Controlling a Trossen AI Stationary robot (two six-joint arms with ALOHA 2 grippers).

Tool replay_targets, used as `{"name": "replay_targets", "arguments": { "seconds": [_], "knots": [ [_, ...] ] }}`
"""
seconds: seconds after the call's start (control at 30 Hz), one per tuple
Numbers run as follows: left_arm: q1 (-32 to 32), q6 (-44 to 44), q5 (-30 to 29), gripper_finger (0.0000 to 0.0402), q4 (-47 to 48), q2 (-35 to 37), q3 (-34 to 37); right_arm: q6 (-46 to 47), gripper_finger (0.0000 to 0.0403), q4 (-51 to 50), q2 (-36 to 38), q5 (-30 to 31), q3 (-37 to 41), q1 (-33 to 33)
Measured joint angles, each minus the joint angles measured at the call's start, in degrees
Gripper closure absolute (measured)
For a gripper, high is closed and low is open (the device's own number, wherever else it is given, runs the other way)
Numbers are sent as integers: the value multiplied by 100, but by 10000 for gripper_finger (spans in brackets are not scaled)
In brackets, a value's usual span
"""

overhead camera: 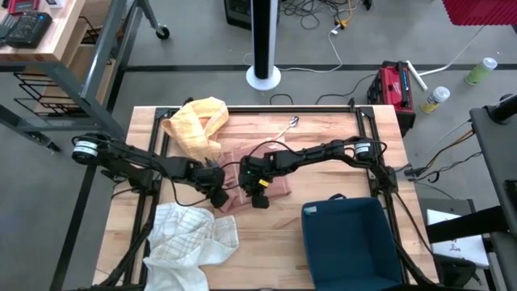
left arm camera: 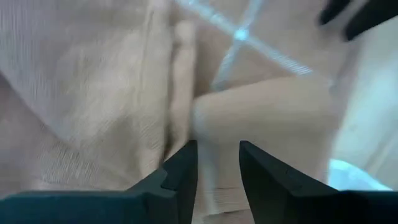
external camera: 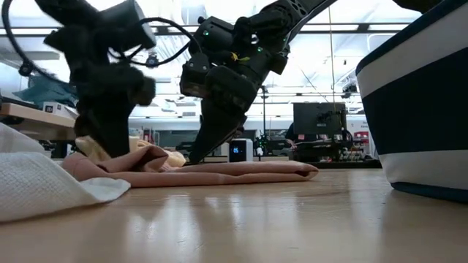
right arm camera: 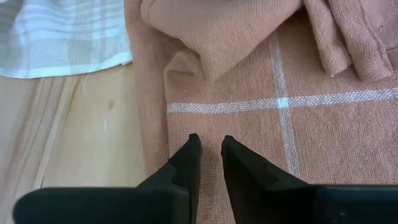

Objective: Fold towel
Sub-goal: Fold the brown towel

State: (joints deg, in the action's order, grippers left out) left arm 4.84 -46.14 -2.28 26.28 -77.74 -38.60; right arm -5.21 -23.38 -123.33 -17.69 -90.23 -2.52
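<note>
Folding under way, judged early: on the pale wooden slatted table [overhead camera: 323, 145], lying about mid-table, the salmon-pink woven towel with thin white grid lines [overhead camera: 283, 187], spread partly flat and not yet doubled over into any tidy shape. Flanked by a dark blue fabric bin with a white band [overhead camera: 347, 234] at the near right, a white checked cloth [overhead camera: 190, 242] heaped at the near left and a crumpled yellow cloth [overhead camera: 198, 121] at the far left, none of them part of the present work.

Both arms reaching in over the pink towel's near-left part. Left gripper [overhead camera: 216, 196] low over the bunched end, fingers parted by a narrow gap, no fold seen between them, a rolled lump of cloth just ahead. Right gripper [overhead camera: 260, 198] just beside it, tips over a flat doubled part near the towel's edge, fingers only slightly parted, nothing visibly pinched.

Next move, probably: closing on an edge or corner at each side, lifting together, carrying the cloth across onto its other half. Calls for catching one layer only, keeping both grips level, and first drawing out the crumpled part.

Towel itself [right arm camera: 249, 81]: loose, coarse weave, limp. Flat and smooth toward the right in the low view [external camera: 248, 172], humped into soft folds toward the left. Near edge lying close beside the white checked cloth, so some risk of snagging that too.
</note>
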Motion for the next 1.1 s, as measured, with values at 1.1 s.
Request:
{"name": "replay_targets", "arguments": {
  "seconds": [1.1],
  "knots": [
    [311, -1142, -772, 270, -358, -128, 467, 264, 349, -626, 28, 1370, 215, -11]
  ]
}}
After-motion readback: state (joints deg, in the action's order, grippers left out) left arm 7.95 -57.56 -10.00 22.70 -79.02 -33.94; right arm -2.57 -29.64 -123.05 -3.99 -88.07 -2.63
